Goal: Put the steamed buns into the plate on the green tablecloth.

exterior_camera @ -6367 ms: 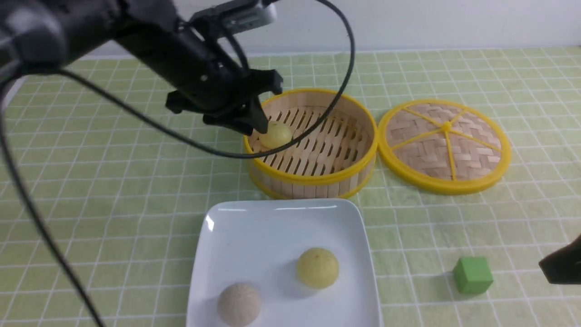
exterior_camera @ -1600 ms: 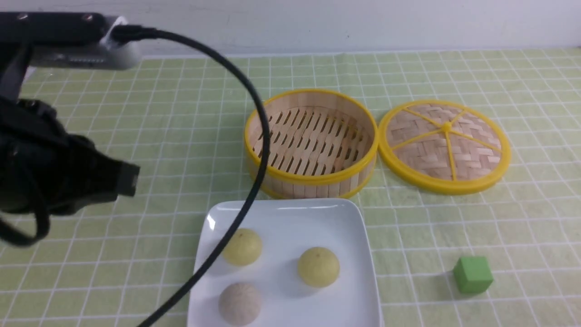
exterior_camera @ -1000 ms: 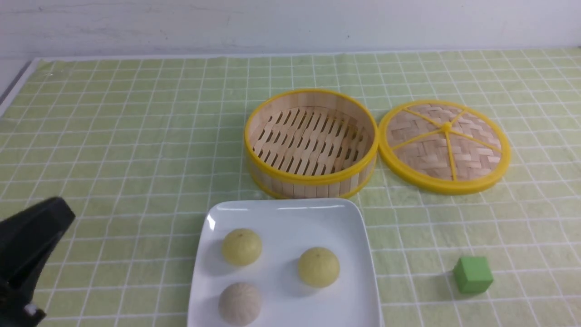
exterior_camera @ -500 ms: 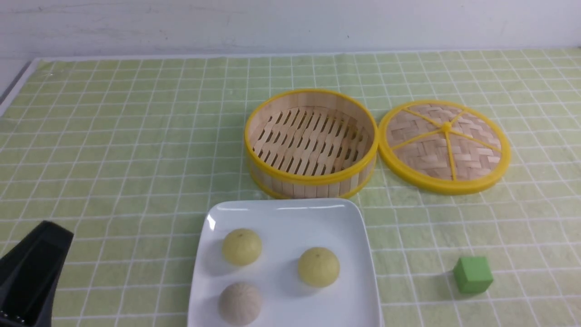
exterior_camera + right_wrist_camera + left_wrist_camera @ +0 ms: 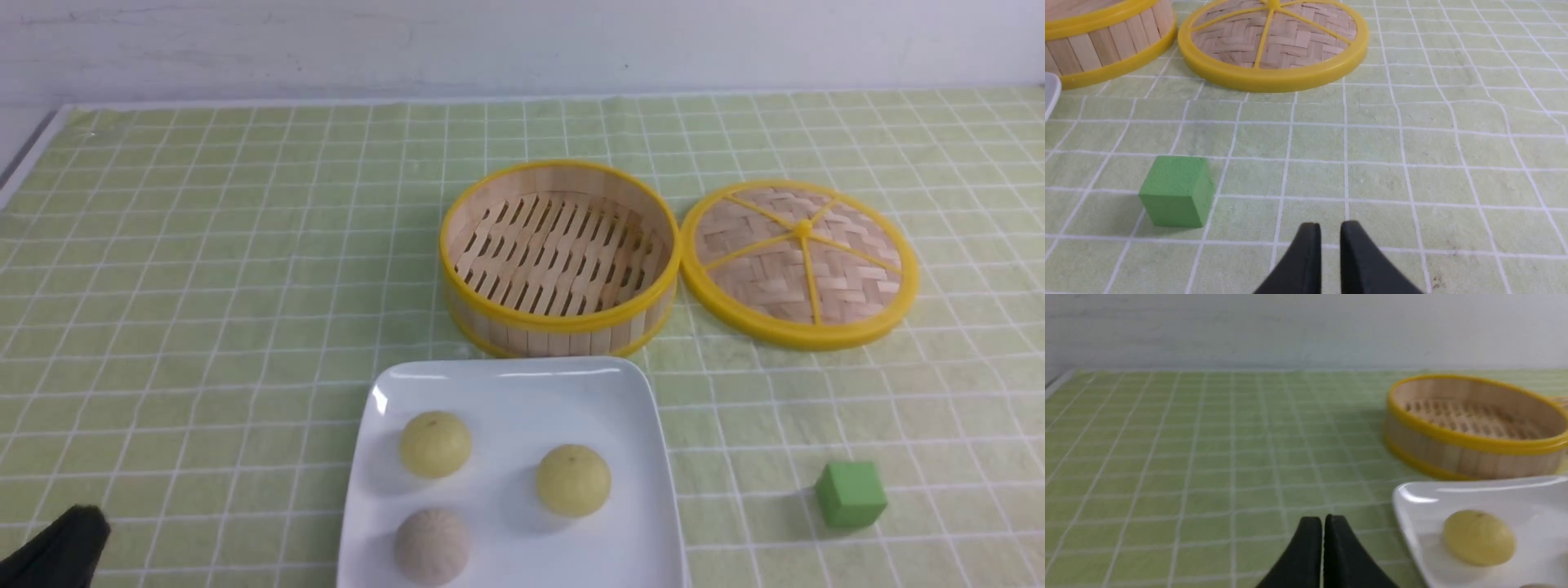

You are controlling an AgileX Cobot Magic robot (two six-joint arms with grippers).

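Two pale-yellow steamed buns [image 5: 434, 443] [image 5: 573, 480] sit on the white square plate [image 5: 506, 384], which lies on the green tablecloth [image 5: 204, 286]. The left wrist view shows the nearer steamed bun [image 5: 1479, 538] inside the plate's rim [image 5: 1404, 498]. My left gripper [image 5: 1323, 518] is shut and empty, low over the cloth to the left of the plate. Only its black tip [image 5: 82, 527] shows in the front view's lower-left corner. My right gripper [image 5: 1329, 224] hangs over bare cloth with a narrow gap between its fingers and nothing in it. It is outside the front view.
A greyish-beige bun [image 5: 432, 545] shares the plate's near edge. Behind the plate stands the empty bamboo steamer basket [image 5: 559, 322], with its lid [image 5: 800, 261] lying flat to the right. A small green cube [image 5: 850, 493] [image 5: 1176, 191] rests right of the plate, near my right gripper.
My left gripper has drawn back and down toward the front view's lower-left corner and is nearly out of that view. One steamed bun has moved from the steamer basket to the plate; the other buns and plate have not moved.
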